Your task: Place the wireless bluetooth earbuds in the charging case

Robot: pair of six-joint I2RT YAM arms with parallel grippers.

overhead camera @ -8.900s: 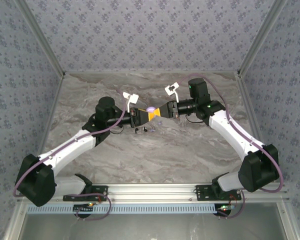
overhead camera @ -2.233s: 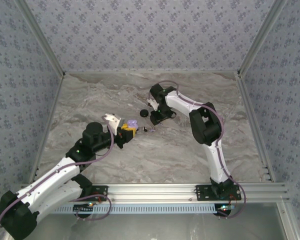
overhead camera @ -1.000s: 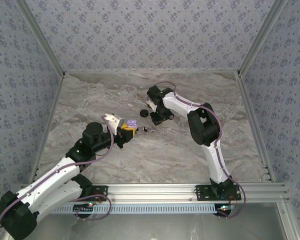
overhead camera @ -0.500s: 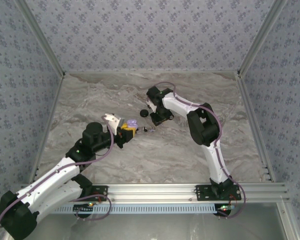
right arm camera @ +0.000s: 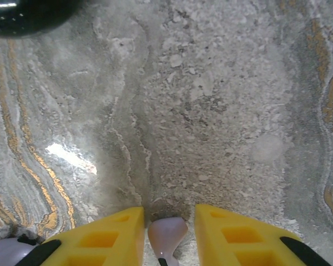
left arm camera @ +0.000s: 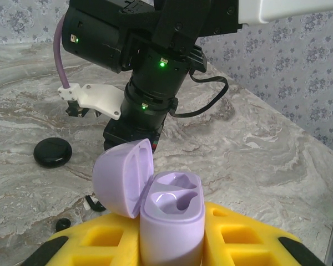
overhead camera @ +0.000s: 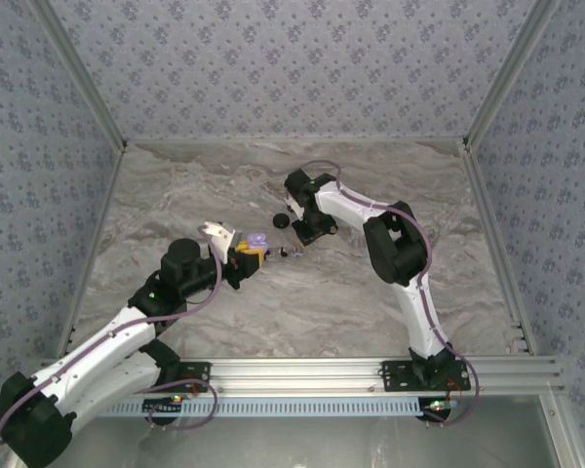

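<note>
- Since half a second ago, the right arm's (overhead camera: 349, 204) wrist has edged slightly toward the upper left of the overhead frame. The left arm (overhead camera: 117, 336) and its load sit where they did.
- Nearly nine seconds ago both grippers met at mid-frame. Now they are apart, and the left one has drawn back toward the lower left.
- The left gripper (left arm camera: 169, 235) is clenched on the charging case (left arm camera: 171, 221), a lilac shell with its lid flipped up and two wells showing. In the overhead frame the case (overhead camera: 257, 240) sits left of centre.
- The right gripper (right arm camera: 168, 218) points down at the marble table (right arm camera: 222, 111), closing around a small lilac earbud (right arm camera: 166, 233) between its yellow fingertips. The bottom edge of the frame cuts off the earbud's lower part.
- A lilac blob (right arm camera: 4, 249) in the lower left corner of the right wrist view is cut off. I cannot tell what it is.
- A black puck (left arm camera: 53, 151) lies on the table. In the right wrist view it is clipped at the upper left (right arm camera: 28, 11).
- Two black bits (left arm camera: 94, 203) lie near the case, too small to identify.
</note>
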